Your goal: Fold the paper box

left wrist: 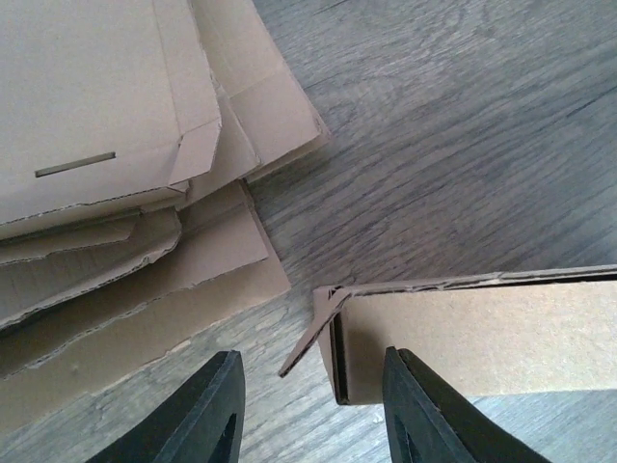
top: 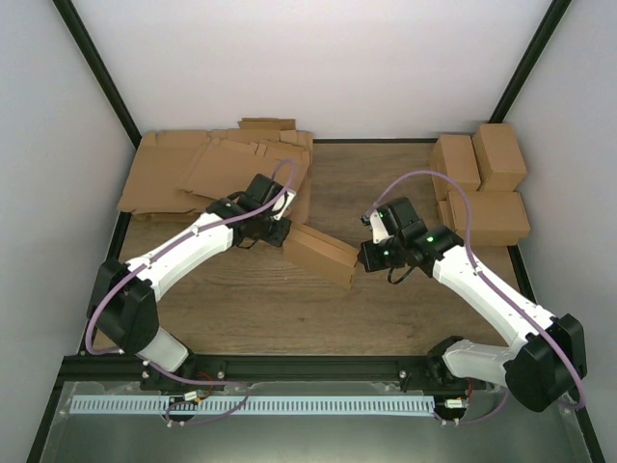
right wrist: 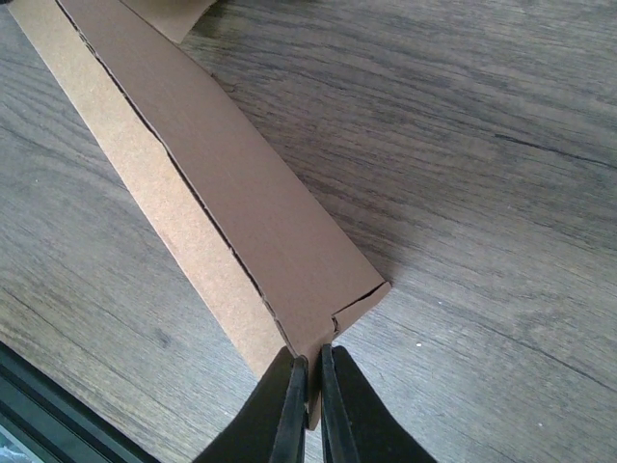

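Brown paper box (top: pixel 321 253) sits clamped at one end in the right gripper (right wrist: pixel 308 365), left gripper (left wrist: pixel 308 357) spread open

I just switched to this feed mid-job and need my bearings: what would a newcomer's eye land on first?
First, the paper box at table centre between both arms. The right hand is pinched shut on one end corner, and the left hand stands open at the other end, where a flap sticks out loose. Next, the flat cardboard sheets piled rear left and the closed boxes stacked rear right.
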Robot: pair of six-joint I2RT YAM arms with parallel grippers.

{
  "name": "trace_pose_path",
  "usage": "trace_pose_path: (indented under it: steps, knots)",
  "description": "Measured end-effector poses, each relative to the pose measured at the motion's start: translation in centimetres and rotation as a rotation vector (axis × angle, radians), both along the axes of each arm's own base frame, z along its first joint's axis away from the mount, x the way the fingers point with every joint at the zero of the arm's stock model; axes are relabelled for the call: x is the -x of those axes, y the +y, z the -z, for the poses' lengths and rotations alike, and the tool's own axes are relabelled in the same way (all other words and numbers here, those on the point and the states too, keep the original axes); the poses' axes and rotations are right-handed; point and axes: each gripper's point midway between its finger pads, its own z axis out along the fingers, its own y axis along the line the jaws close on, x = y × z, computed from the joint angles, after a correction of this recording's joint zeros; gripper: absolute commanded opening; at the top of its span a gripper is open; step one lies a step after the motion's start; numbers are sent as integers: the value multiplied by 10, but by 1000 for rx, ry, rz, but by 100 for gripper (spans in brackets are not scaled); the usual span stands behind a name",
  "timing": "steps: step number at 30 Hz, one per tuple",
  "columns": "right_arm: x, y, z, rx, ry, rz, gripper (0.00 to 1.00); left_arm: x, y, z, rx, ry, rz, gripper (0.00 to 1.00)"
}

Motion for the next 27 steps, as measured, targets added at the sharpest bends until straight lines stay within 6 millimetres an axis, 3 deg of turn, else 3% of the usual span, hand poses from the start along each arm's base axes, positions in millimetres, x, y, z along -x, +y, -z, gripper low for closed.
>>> trace_pose_path:
  steps: [8, 15, 24, 27]
  knots:
    - [-1, 1, 0, 0, -1, 0, 7, -10, -2, -2, -36, -33, 30, 45]
    - [-2, 1, 0, 2, 0, -3, 7, -11, -9, -2, -45, -41, 105, 33]
    - [-2, 1, 0, 1, 0, -4, 7, -10, -12, -1, -46, -31, 130, 29]
    - [-2, 2, 0, 1, 0, -4, 7, -10, -12, -1, -47, -32, 132, 21]
